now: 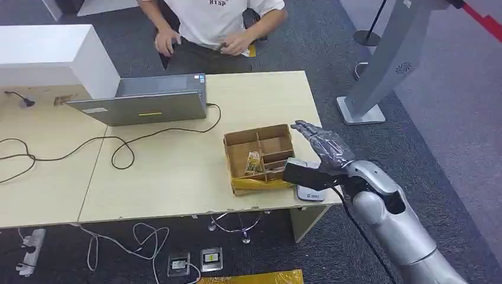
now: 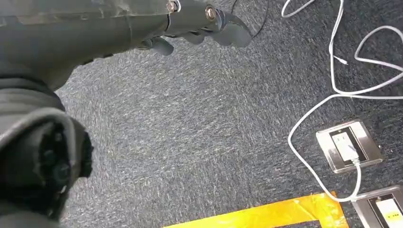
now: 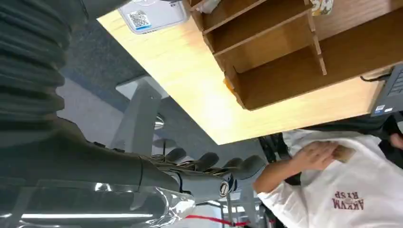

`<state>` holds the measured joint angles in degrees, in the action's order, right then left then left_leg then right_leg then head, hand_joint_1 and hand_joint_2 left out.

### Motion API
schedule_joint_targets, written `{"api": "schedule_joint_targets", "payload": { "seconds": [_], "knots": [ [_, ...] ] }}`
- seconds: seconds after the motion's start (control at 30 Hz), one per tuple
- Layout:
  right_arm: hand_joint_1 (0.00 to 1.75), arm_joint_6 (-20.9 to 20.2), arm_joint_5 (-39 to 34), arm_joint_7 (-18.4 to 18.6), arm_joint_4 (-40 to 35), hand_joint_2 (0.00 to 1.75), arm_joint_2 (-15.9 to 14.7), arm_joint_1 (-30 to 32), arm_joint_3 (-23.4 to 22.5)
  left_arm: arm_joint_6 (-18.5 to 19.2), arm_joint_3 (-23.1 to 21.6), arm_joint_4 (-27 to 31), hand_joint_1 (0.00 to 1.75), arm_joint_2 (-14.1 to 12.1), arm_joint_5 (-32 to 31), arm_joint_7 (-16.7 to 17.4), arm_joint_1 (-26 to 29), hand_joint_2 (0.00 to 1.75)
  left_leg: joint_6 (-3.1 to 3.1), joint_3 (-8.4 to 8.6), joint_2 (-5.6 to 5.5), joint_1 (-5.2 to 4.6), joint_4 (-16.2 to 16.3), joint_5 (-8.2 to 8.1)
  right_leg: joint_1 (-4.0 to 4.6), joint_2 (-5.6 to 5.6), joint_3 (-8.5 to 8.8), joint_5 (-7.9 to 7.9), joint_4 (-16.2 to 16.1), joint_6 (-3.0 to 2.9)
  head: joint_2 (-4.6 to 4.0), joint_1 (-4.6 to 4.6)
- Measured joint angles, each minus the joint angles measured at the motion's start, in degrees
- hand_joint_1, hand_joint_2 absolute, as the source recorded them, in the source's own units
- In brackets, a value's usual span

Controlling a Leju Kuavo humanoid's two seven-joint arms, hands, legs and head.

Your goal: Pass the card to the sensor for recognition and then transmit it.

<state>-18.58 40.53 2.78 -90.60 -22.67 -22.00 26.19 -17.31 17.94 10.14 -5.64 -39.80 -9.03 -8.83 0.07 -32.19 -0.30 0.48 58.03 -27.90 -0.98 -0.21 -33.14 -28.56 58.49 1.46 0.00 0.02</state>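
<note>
The right hand (image 1: 322, 144) hovers at the worktop's (image 1: 177, 177) right edge, fingers spread and apparently empty; a yellow packet lies in the divided cardboard box (image 1: 260, 157), the card in the person's hand.

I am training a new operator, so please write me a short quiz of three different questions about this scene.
1. True or false: the right hand holds the card.
2. Where is the card? A) in the person's hand B) on the laptop C) on the floor
3. Fill in: the white sensor lies at the table edge, beside the ____.

Key: 1 false, the hand holds nothing and its fingers are extended. 2 A. 3 box.
</note>
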Motion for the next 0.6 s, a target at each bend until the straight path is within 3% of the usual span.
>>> {"api": "schedule_joint_targets", "payload": {
  "seconds": [0.6],
  "knots": [
    [0.0,5.3,10.6,0.1,4.7,1.75,1.0,-0.6,2.5,0.6,-0.4,0.0,0.0,0.2,-0.9,0.4,-0.1,0.0,0.0,0.0,-0.01,0.0,0.0,0.0,0.0,-0.02,-0.01,0.0,0.0,0.0,0.0,0.02]
  ]
}}
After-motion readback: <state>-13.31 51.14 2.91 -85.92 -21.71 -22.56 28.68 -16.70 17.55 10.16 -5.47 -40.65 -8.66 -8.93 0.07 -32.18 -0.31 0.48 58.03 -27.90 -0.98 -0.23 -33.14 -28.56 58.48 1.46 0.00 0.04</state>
